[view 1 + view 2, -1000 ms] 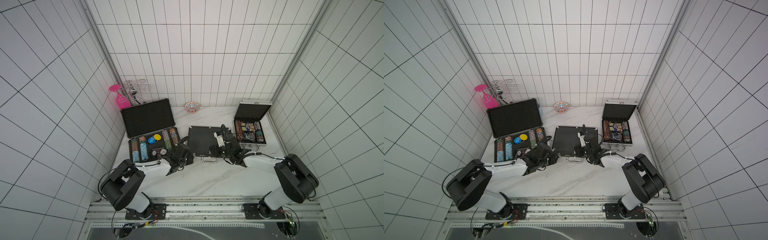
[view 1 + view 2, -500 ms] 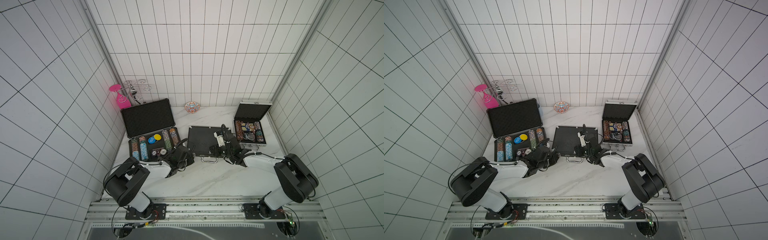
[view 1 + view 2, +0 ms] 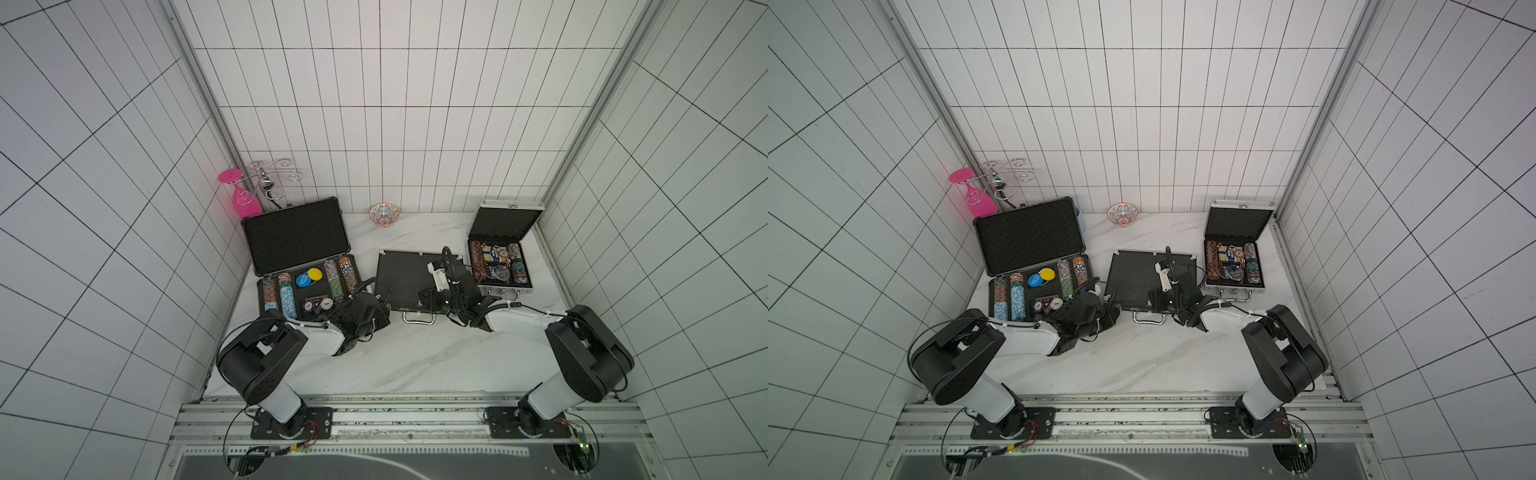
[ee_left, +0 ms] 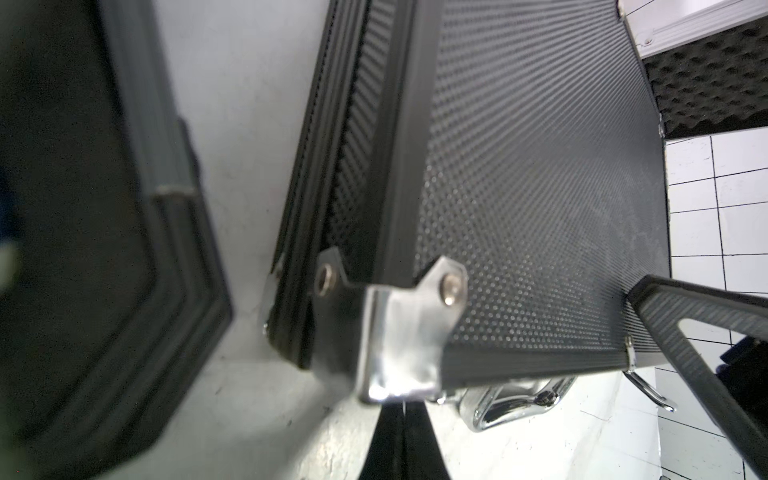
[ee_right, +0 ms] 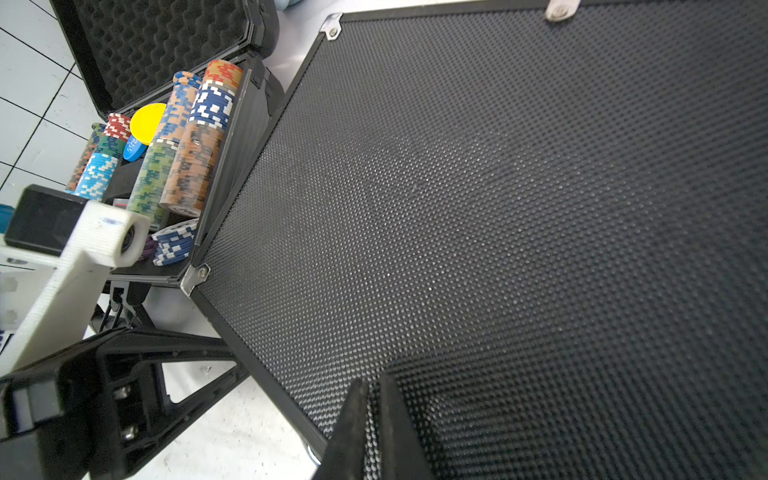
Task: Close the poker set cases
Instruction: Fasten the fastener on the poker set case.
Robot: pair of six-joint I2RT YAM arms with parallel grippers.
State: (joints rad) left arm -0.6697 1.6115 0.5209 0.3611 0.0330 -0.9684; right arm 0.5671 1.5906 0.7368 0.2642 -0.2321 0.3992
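Three poker set cases stand on the marble table. The large ribbed black case (image 3: 297,239) at the left is open, with chips in its base. The small silver case (image 3: 500,253) at the right is open too. Between them, the medium black case (image 3: 401,278) has its lid down. My left gripper (image 4: 402,409) is shut and empty, its tips at that case's silver front-left corner (image 4: 399,332). On the lid near its front edge rests my right gripper (image 5: 374,388), its jaws nearly together and holding nothing. Both top views show both grippers low at the medium case's front.
A pink glass (image 3: 243,199) and a wire rack (image 3: 270,178) stand in the back left corner. A small patterned bowl (image 3: 384,215) sits by the back wall. The medium case's chrome handle (image 3: 417,322) sticks out toward me. Tiled walls close in on both sides.
My left gripper has gone from partly open to shut at the medium case's front-left corner, and its arm has shifted a little. The right arm has stayed on the lid.
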